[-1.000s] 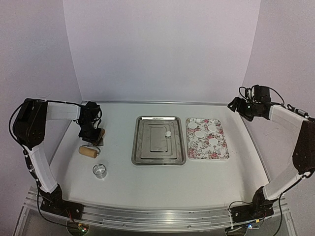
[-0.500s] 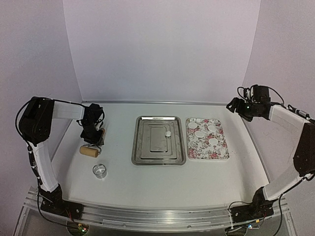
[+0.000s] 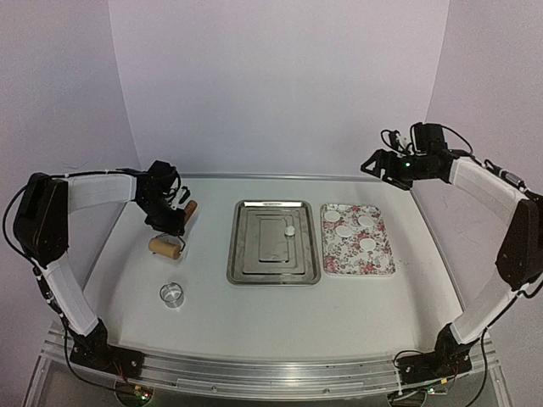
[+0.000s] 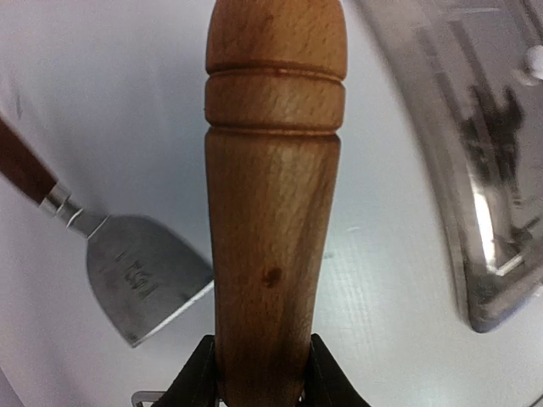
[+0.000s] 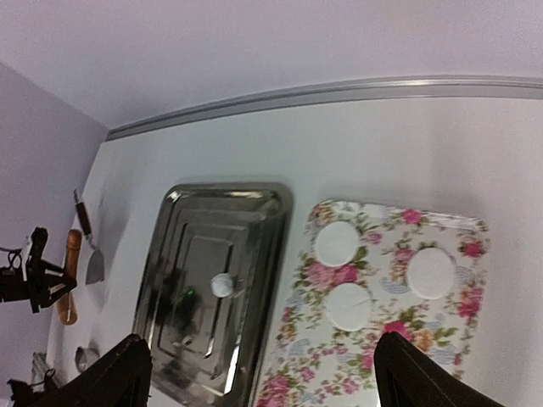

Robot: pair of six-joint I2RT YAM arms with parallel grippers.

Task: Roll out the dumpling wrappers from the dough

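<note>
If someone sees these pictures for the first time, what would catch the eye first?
Probably the flowered tray right of centre, bearing four white dumpling wrappers. Next, the shiny steel tray in the middle, with one small dough ball on it. At the left, the left pincer grips a wooden rolling pin by its handle.

Left wrist: rolling pin [image 4: 274, 212] runs off at 12 o'clock, roller end unseen; scraper [image 4: 140, 280] handle cut at 9; steel tray [image 4: 484, 170] blurred, dough [image 4: 534, 61] clipped at 3. Right wrist: floral tray [image 5: 382, 250] cut at 6.
</note>
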